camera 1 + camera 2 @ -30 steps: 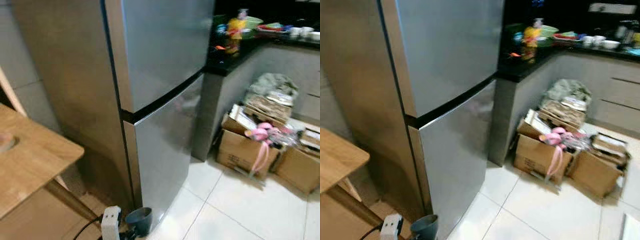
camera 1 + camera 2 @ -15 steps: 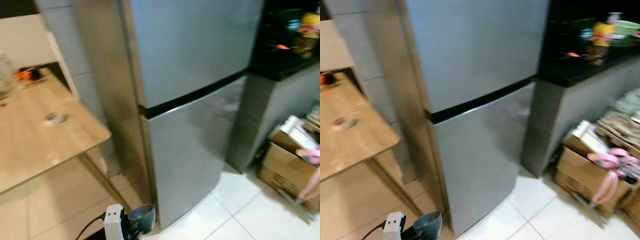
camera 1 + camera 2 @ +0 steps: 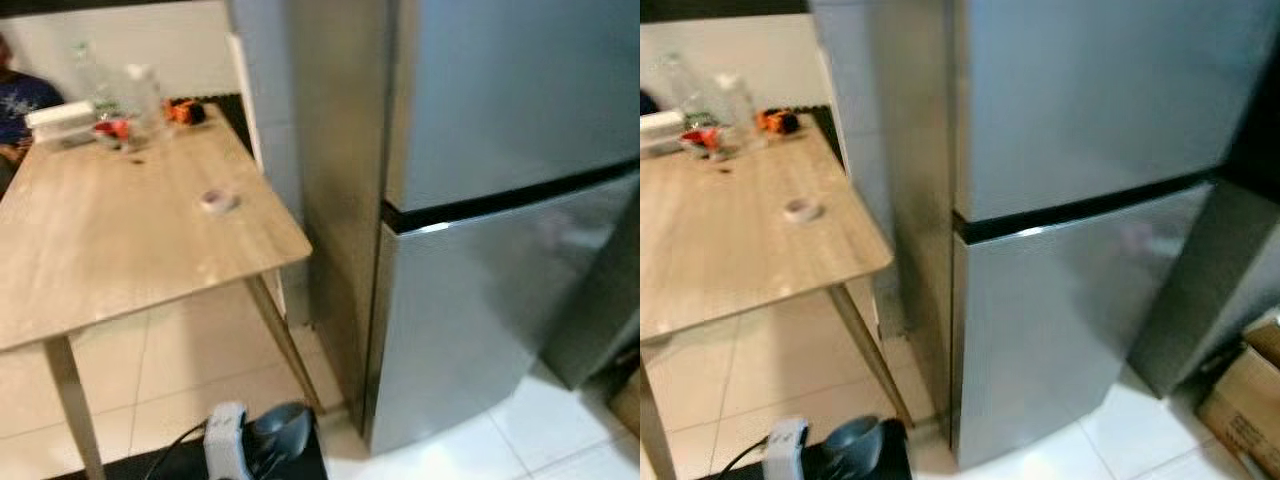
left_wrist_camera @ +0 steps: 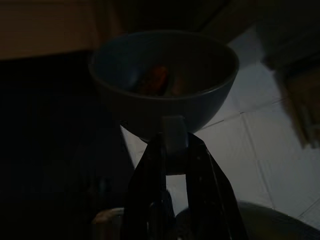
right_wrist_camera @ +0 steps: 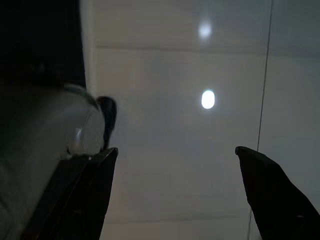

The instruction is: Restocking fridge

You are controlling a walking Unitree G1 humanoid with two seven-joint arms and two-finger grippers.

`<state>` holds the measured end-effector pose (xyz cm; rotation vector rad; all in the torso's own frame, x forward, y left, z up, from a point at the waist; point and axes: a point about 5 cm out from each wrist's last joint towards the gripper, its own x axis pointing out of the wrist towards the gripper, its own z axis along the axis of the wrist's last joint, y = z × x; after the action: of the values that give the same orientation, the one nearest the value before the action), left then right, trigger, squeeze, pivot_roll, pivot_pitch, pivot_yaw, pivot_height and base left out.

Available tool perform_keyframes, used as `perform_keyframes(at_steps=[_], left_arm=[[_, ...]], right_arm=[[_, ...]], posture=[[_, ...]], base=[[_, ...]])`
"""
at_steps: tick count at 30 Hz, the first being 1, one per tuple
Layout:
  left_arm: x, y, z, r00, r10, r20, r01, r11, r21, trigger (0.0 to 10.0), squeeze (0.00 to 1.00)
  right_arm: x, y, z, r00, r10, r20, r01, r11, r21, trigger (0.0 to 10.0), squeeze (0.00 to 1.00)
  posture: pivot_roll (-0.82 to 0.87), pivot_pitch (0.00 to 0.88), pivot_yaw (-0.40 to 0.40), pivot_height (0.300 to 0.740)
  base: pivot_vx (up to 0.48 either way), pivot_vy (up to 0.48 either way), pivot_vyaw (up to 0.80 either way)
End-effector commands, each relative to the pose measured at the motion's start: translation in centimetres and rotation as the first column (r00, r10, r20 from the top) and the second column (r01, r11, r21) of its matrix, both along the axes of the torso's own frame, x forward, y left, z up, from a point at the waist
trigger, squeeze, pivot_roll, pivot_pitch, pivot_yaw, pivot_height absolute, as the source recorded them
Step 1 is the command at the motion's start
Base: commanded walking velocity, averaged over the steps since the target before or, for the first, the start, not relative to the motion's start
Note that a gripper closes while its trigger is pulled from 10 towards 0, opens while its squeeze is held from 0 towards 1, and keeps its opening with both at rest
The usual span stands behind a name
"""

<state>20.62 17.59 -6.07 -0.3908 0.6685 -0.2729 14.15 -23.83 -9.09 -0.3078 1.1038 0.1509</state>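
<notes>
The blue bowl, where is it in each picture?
Left eye view: the round blue bowl sits at the bottom edge, held low by the left claw, beside the leg of the wooden table.
Right eye view: at the bottom edge again.
Left wrist view: upper middle, rim pinched by that claw.
Right wrist view: I can't make it out.
Shared landmark: the tall silver fridge.

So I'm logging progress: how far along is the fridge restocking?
Early. In hand: the left hand grips a blue bowl by its rim. Left: both fridge doors are shut, nothing loaded yet. The right hand hangs open over the floor.
</notes>
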Motion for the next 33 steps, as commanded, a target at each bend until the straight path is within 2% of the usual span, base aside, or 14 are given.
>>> perform_keyframes(at_steps=[1, 6, 11, 28, 33], left_arm=[[-0.27, -0.22, -0.18, 1.000, -0.005, -0.008, 0.005, 1.000, -0.002, 10.0, 0.00], [-0.26, -0.31, -0.18, 1.000, -0.009, -0.007, 0.009, 1.000, 0.000, 10.0, 0.00], [-0.41, -0.40, -0.26, 1.000, -0.028, -0.011, 0.028, 1.000, 0.005, 10.0, 0.00], [-0.58, -0.42, -0.32, 1.000, -0.020, -0.012, 0.020, 1.000, -0.013, 10.0, 0.00], [-0.54, -0.23, -0.36, 1.000, 0.000, -0.018, 0.000, 1.000, 0.007, 10.0, 0.00]], right_arm=[[-0.79, -0.20, -0.25, 1.000, 0.003, -0.027, -0.003, 1.000, -0.014, 10.0, 0.00], [-0.73, -0.37, -0.20, 1.000, 0.014, -0.021, -0.015, 0.999, -0.046, 10.0, 0.00], [-0.72, -0.45, -0.18, 1.000, 0.004, -0.014, -0.004, 0.999, -0.054, 10.0, 0.00], [-0.63, -0.39, -0.14, 1.000, 0.007, -0.002, -0.007, 0.999, -0.052, 10.0, 0.00], [-0.57, -0.40, -0.10, 1.000, 0.000, 0.011, 0.000, 0.999, -0.052, 10.0, 0.00]], posture=[[-0.11, 0.000, 0.014, 0.740], [-0.11, 0.000, 0.011, 0.740], [-0.11, 0.000, 0.011, 0.740], [-0.11, 0.000, 0.011, 0.740], [-0.11, 0.000, 0.011, 0.740]], base=[[0.000, 0.000, 0.79], [0.000, 0.000, 0.79], [0.000, 0.000, 0.08], [0.000, -0.426, 0.00], [0.000, -0.060, 0.00]])
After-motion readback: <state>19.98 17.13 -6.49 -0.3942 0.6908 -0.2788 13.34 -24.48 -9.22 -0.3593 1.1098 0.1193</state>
